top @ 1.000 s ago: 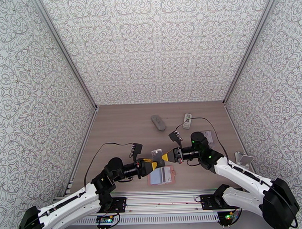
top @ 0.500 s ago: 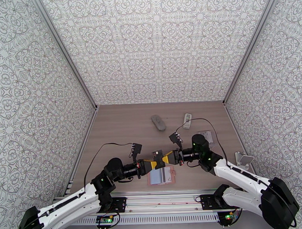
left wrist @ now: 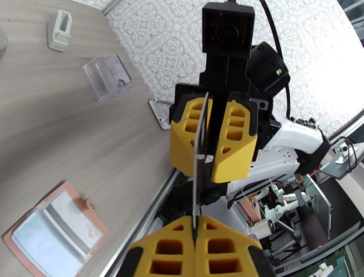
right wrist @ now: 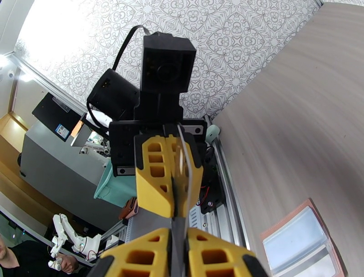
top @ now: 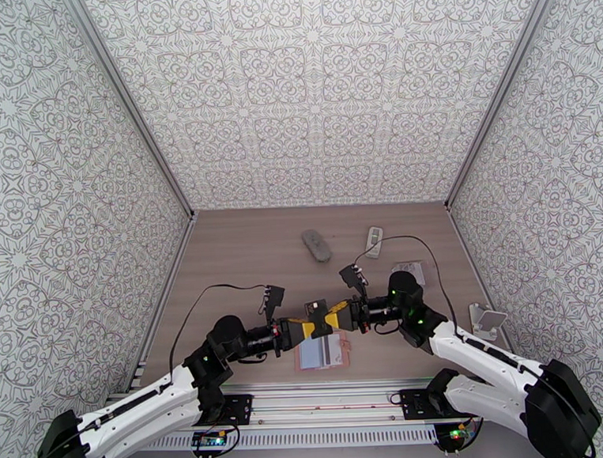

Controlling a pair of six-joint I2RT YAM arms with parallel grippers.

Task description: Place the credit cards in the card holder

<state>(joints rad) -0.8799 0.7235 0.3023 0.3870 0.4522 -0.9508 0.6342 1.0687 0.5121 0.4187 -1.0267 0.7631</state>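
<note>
My two grippers meet tip to tip in mid-air above the table's near middle. A thin grey credit card (top: 317,311) stands on edge between them. The left gripper (top: 310,329) is shut on the card's near edge (left wrist: 196,200). Opposite it, the right gripper (top: 331,315) has its yellow fingers (left wrist: 234,136) slightly apart, with the card's far edge lying between them against one finger. From the right wrist, the card (right wrist: 185,173) runs from my right gripper (right wrist: 178,237) into the left one (right wrist: 174,205). The pink card holder (top: 324,352) lies open on the table just below, its clear pockets up (left wrist: 54,228) (right wrist: 302,241).
A grey oblong object (top: 317,245) and a small white device (top: 373,241) lie further back. A clear plastic stand (top: 410,271) sits behind the right arm, and a small metal stand (top: 488,320) by the right wall. The table's rail edge runs just in front of the card holder.
The right arm has drawn back slightly. The left gripper has shut on the card, and the right gripper's fingers have loosened from it.
</note>
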